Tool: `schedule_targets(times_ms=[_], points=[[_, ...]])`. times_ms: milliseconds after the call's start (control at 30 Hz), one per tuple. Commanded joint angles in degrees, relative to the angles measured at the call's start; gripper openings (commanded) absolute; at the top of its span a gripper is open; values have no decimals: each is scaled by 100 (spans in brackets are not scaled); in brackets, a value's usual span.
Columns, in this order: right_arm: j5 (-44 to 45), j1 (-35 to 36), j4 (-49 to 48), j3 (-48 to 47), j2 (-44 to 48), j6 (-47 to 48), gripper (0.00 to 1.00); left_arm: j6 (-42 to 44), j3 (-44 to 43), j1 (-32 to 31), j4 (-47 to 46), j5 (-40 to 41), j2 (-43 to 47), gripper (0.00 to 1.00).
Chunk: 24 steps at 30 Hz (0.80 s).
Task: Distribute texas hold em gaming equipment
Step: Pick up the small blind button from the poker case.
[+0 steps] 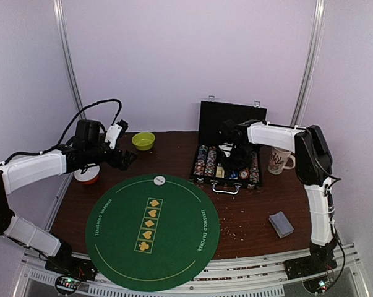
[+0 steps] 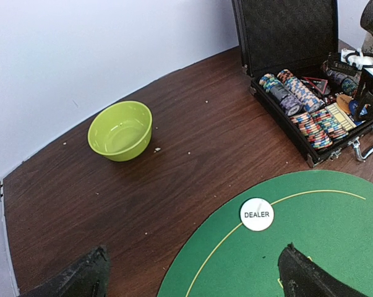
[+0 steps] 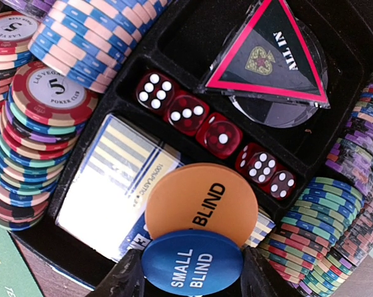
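The right gripper (image 3: pixel 191 279) is reaching into the open black case (image 1: pixel 229 145) at the back of the dark wooden table (image 1: pixel 248 216), its two fingers clamping the blue SMALL BLIND disc (image 3: pixel 192 262) by its edges. The disc is overlapping the near edge of an orange disc marked BLIND (image 3: pixel 201 203), which is lying on a striped boxed card deck (image 3: pixel 109 176) in the case's centre compartment. Five red dice (image 3: pixel 187 114) are sitting in a row in the slot behind it, beside a clear ALL IN triangle (image 3: pixel 266 52), while rows of multicoloured poker chips (image 3: pixel 31 117) are filling the trays on both sides. The left gripper (image 2: pixel 192 278) is hovering with its fingers spread wide and nothing between them, over the far rim of the round green felt mat (image 1: pixel 152 232). The white DEALER button (image 2: pixel 257 214) is lying on that rim, covering part of the yellow line. A lime-green bowl (image 2: pixel 120 130) is standing well apart on the bare wood near the back wall. A loose grey-blue deck of playing cards (image 1: pixel 281 224) is resting on the table by the right arm's base, and a patterned mug (image 1: pixel 279 161) is standing just right of the case.
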State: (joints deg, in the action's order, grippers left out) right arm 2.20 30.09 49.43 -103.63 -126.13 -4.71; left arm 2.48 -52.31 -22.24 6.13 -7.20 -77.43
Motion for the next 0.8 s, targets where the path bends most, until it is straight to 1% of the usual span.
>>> schedule_targets(times_ms=[0,133,533,767], points=[[315,-38,287,121,-7,-42,44,72,-196,-10,-121,64,51,98],[350,-31,278,36,41,-65,42,77,-215,-17,-121,66,61,98],[430,-18,271,-172,298,-37,41,82,-204,-10,-121,55,79,98],[282,15,270,-354,453,160,41,-154,-177,-17,-113,0,83,98]])
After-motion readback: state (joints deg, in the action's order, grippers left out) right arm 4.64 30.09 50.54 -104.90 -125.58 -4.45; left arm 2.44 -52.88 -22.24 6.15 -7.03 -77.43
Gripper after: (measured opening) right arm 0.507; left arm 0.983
